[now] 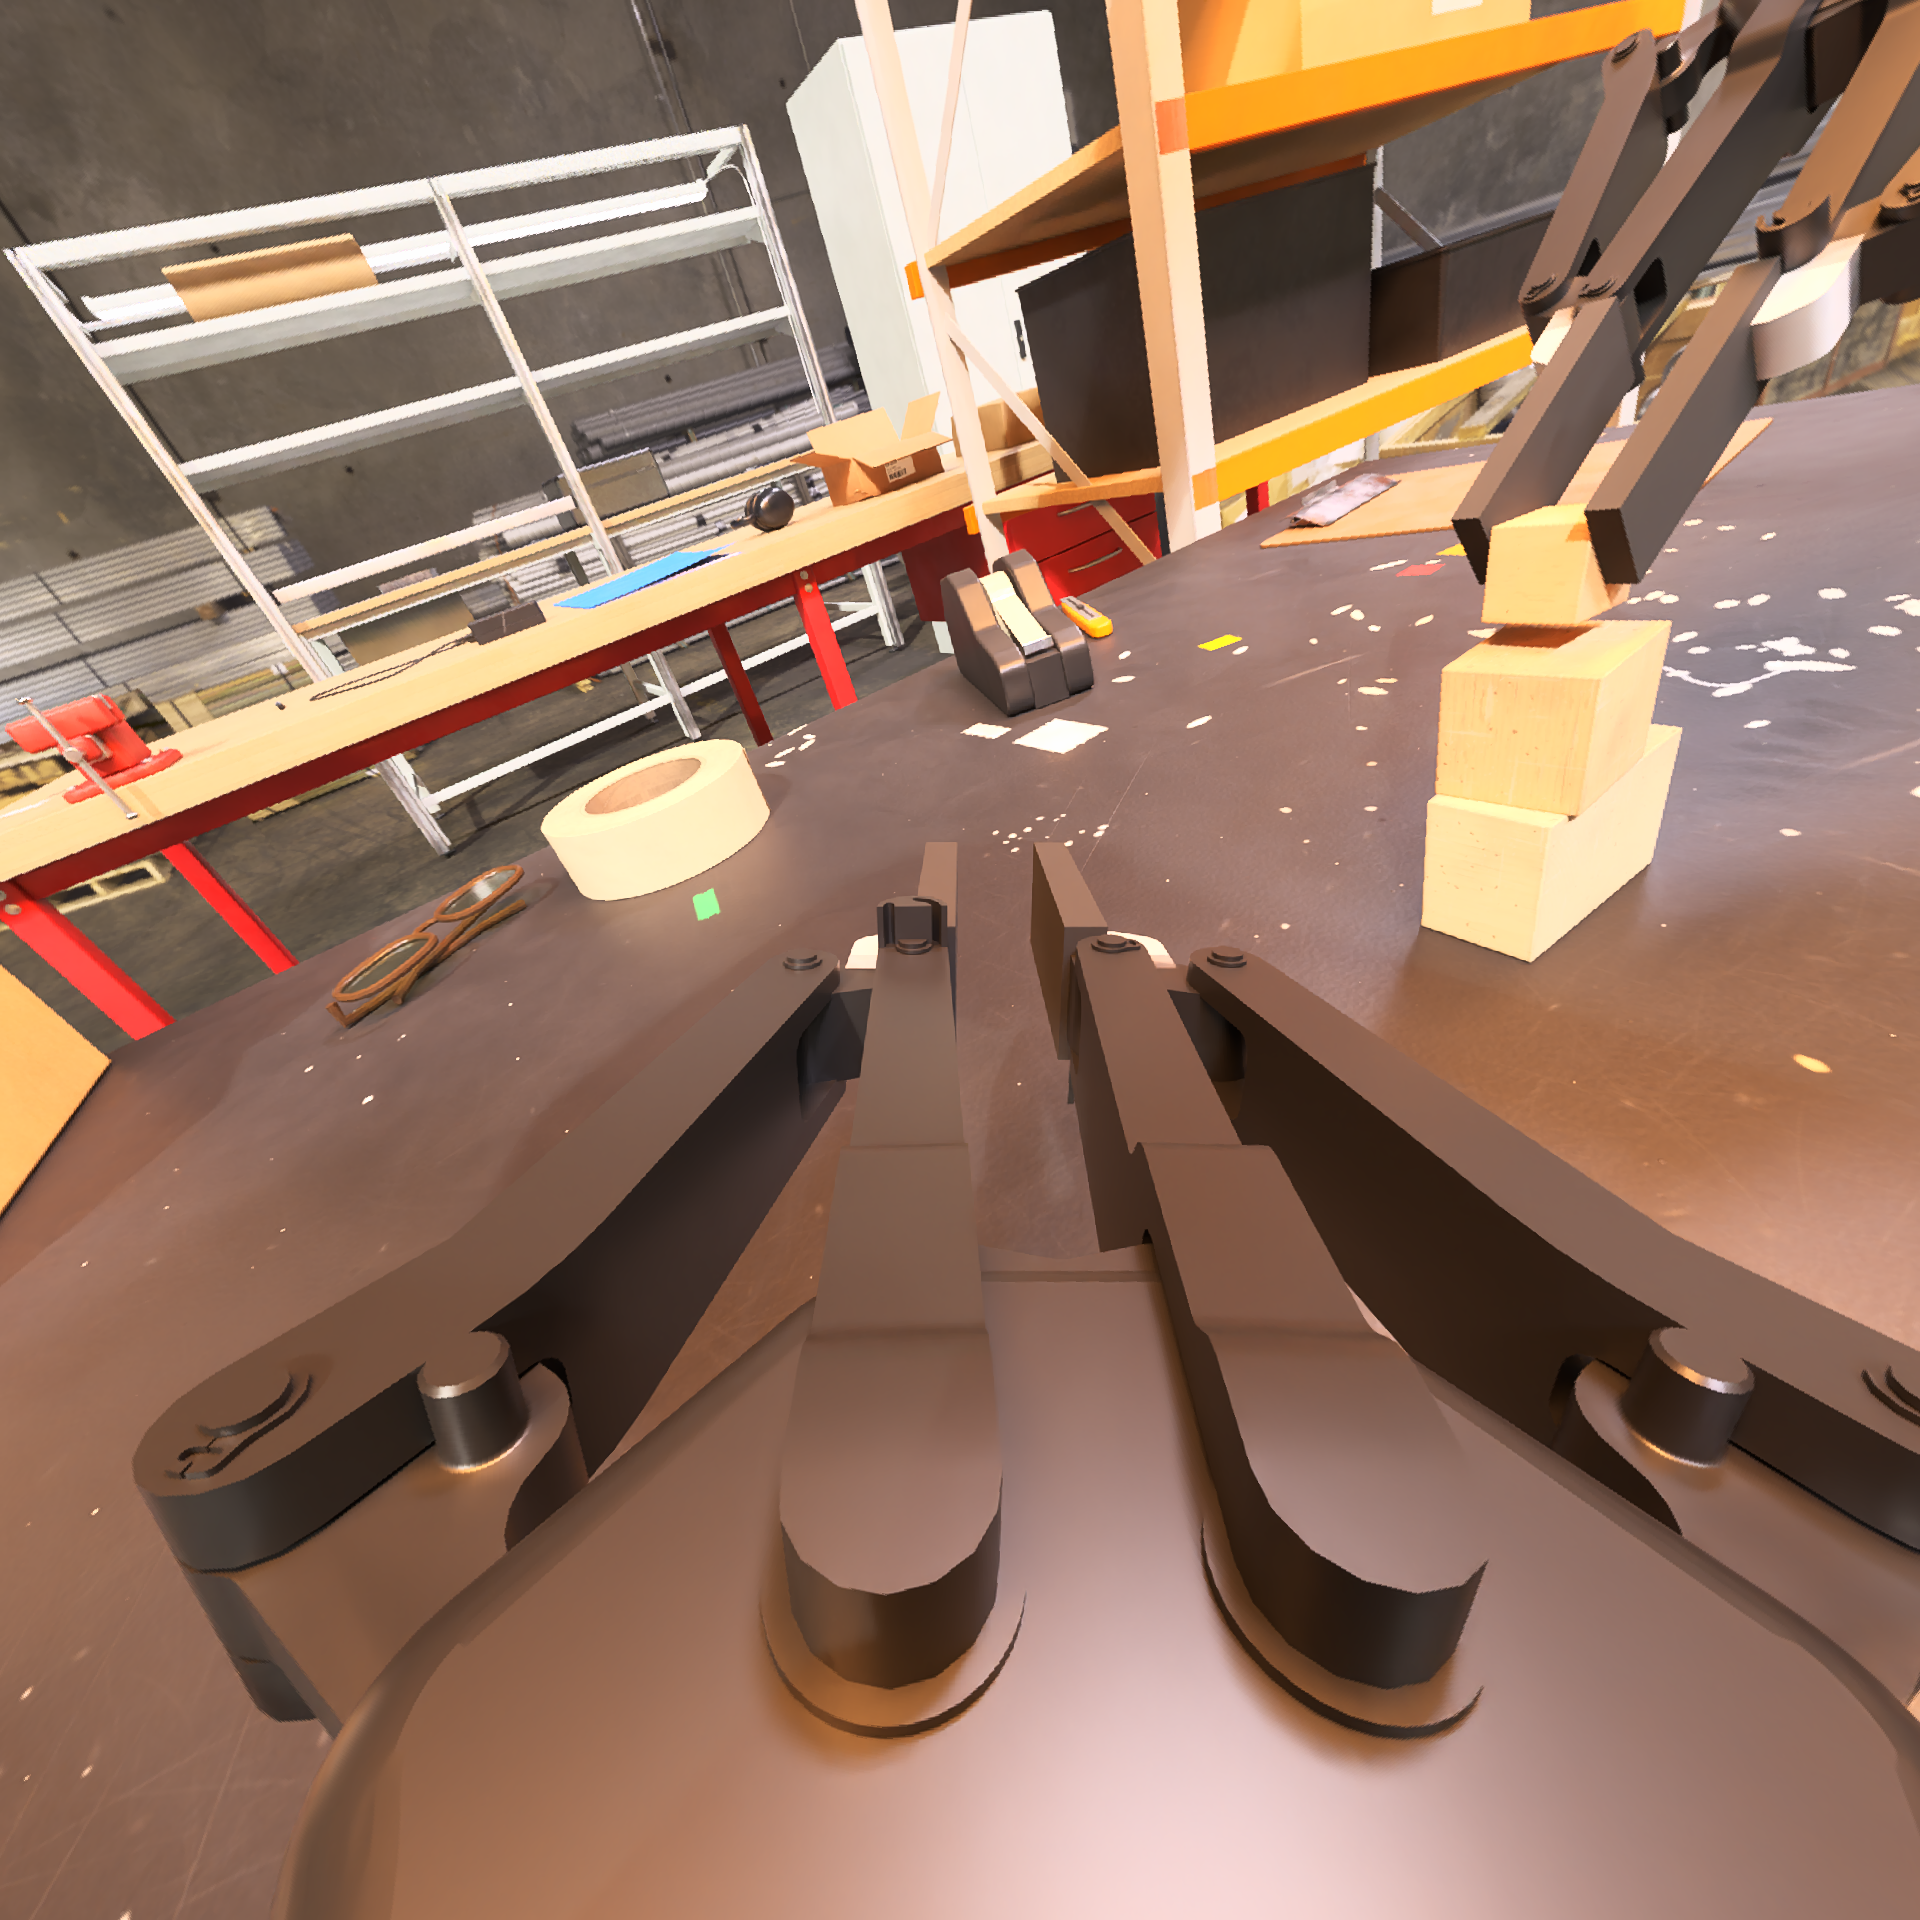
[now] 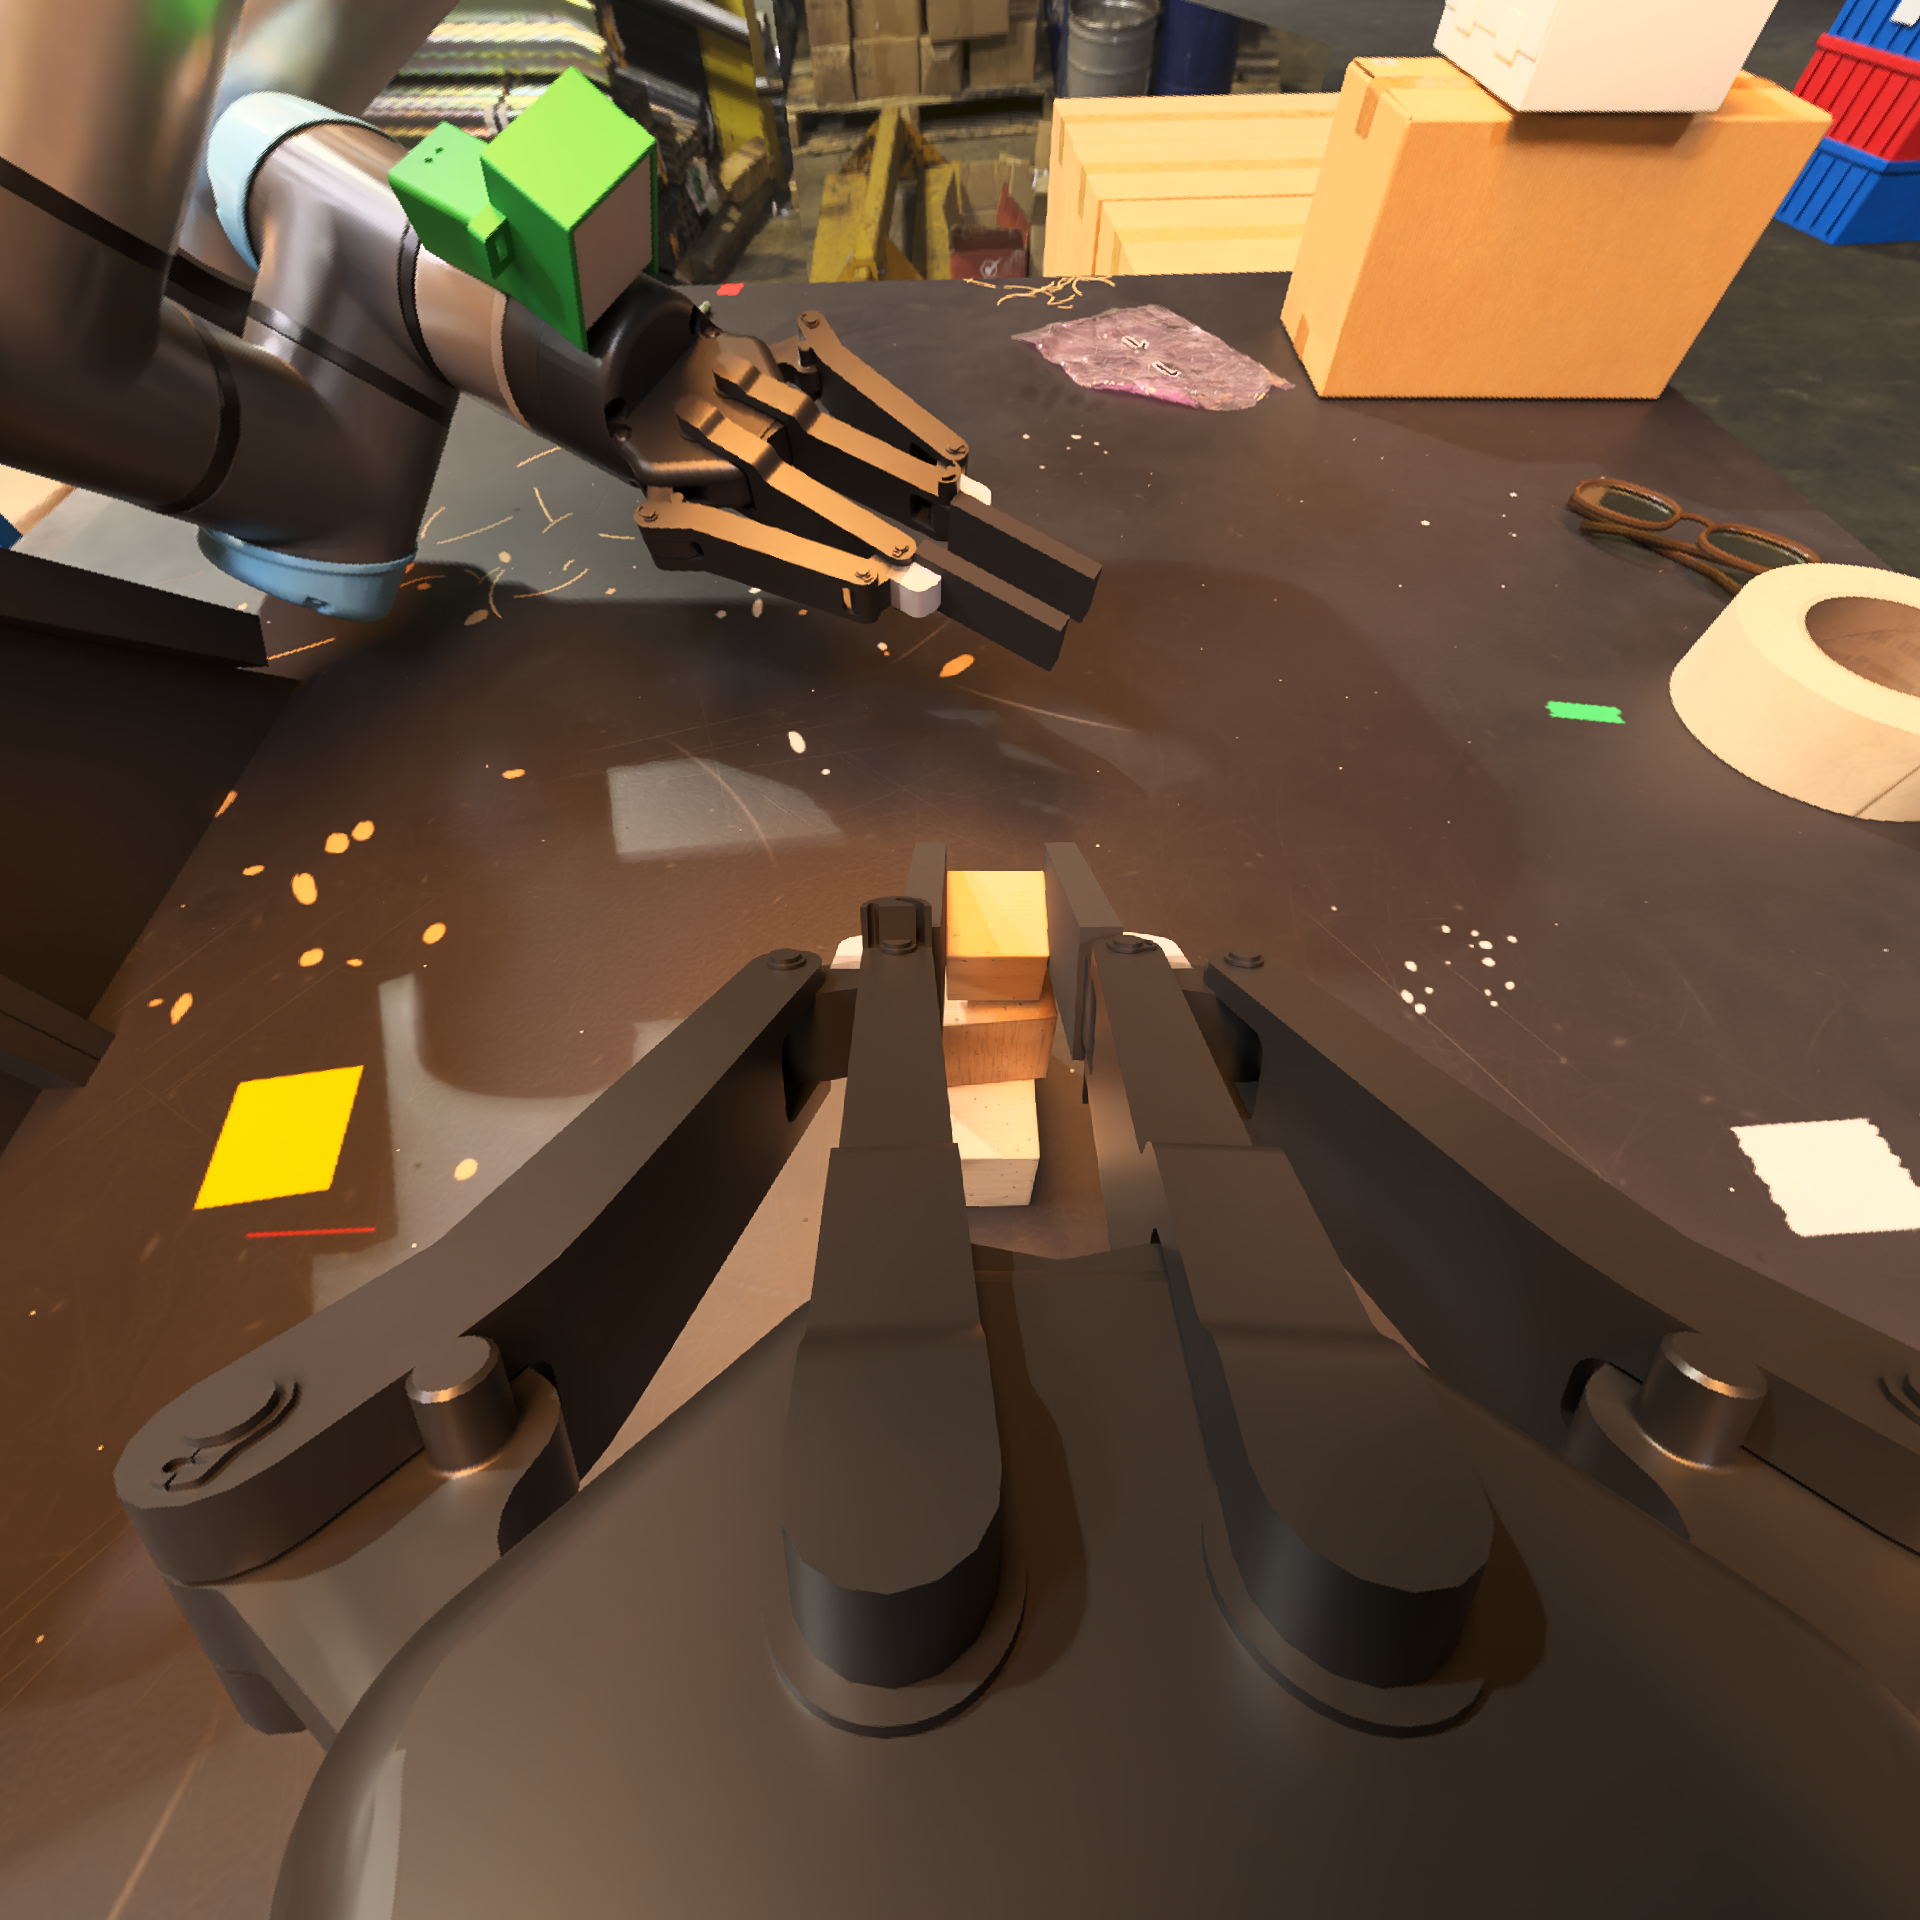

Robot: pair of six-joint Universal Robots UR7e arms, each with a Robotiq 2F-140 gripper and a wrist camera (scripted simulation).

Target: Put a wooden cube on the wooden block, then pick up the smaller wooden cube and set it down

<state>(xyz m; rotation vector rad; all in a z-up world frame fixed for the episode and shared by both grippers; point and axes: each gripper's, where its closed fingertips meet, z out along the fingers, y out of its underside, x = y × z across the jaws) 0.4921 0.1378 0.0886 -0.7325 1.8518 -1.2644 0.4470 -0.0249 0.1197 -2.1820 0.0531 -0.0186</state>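
Note:
A pale wooden block [image 1: 1527,873] lies on the dark table [image 1: 1195,790] with a larger wooden cube [image 1: 1538,727] stacked on it. My right gripper [image 1: 1548,551] is shut on the smaller wooden cube [image 1: 1538,577] and holds it right above the larger cube, with a thin gap showing. In the right wrist view the small cube [image 2: 995,930] sits between my right gripper's [image 2: 997,883] fingers, above the larger cube [image 2: 997,1039] and the block [image 2: 995,1143]. My left gripper [image 1: 992,883] is partly open and empty, low over the table left of the stack; it also shows in the right wrist view [image 2: 1049,603].
A roll of masking tape [image 1: 655,816] and a pair of glasses [image 1: 426,945] lie near the table's left edge. A tape dispenser [image 1: 1018,639] and a yellow knife [image 1: 1086,618] sit at the back. A cardboard box [image 2: 1538,239] and a purple bag [image 2: 1153,358] lie beyond the left gripper.

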